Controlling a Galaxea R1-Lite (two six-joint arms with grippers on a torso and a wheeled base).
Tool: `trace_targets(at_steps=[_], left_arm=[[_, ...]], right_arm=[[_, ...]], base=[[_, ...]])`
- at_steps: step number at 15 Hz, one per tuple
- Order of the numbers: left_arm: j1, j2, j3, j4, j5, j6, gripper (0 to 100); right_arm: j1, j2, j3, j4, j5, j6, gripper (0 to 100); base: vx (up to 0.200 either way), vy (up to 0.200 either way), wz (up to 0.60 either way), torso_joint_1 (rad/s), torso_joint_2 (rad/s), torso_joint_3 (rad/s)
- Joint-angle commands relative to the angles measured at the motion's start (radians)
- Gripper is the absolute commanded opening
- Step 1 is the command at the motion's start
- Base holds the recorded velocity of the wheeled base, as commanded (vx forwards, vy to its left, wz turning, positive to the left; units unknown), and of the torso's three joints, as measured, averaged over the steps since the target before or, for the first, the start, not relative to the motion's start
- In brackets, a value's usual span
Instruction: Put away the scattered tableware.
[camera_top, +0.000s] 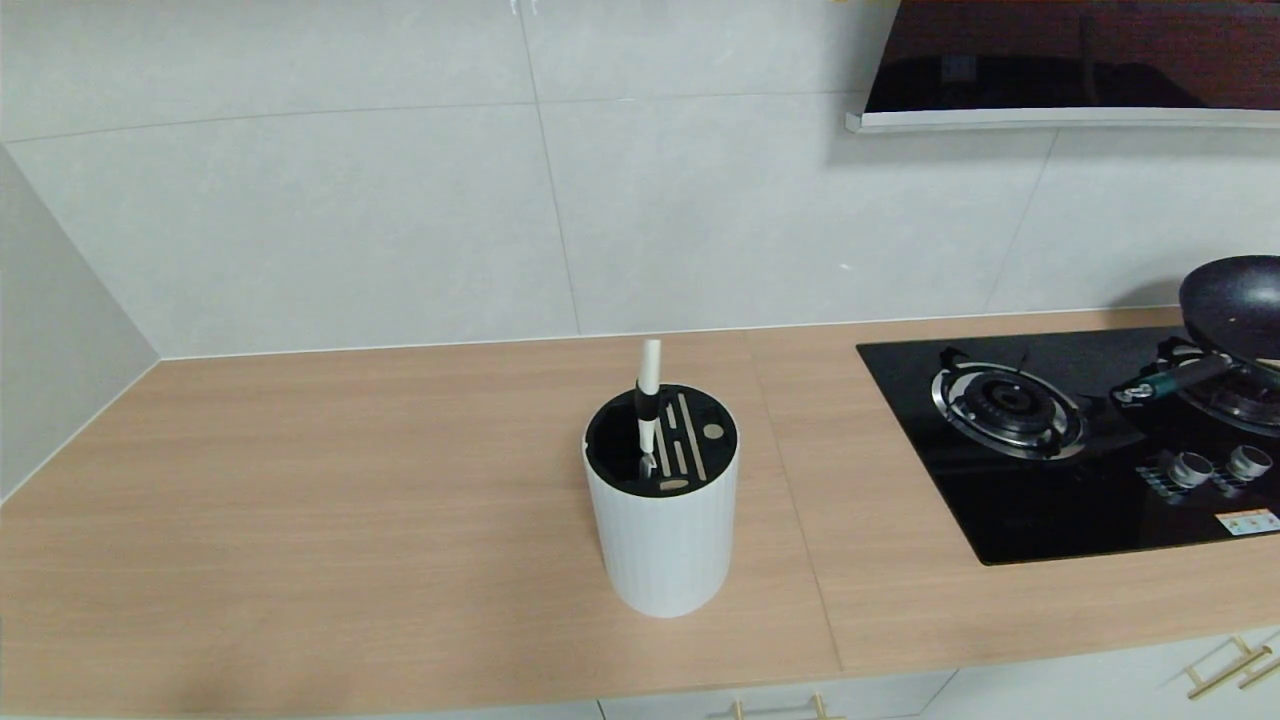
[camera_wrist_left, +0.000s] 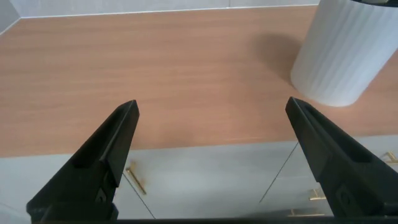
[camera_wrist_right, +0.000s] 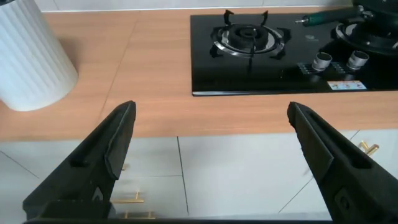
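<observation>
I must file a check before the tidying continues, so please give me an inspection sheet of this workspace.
surface: wooden countertop, level, one seam.
job's things: white holder upright on the countertop; one white-handled utensil stands in its open compartment.
clutter: nothing seen.
grippers: left gripper open, right gripper open, both holding nothing, in front of the counter's edge.
cables: nothing seen.
surroundings: black gas hob at the right, dark pan on its right burner; range hood above; tiled wall behind; cabinets below.

A black gas hob (camera_top: 1040, 500) sat in the wooden table (camera_top: 300, 520) at the right. A dark wok (camera_top: 1235, 300) rested on its right burner, beneath a range hood (camera_top: 1070, 118). Brass cabinet handles (camera_top: 1222, 667) showed below the near edge.
</observation>
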Motion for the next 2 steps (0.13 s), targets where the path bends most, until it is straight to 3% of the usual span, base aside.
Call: trace_targets(at_steps=[1,2], left_arm=[[0.001,0.003,-0.001,-0.002,0.001,0.000,100],[0.001,0.003,0.001,-0.002,0.001,0.000,100]], right_arm=[[0.001,0.002,0.000,0.004,0.000,-0.001,100],[-0.001,0.002,0.000,0.004,-0.001,-0.001,100]], base=[[0.000,0.000,0.00,0.000,0.00,0.000],[0.000,0.000,0.00,0.000,0.00,0.000]])
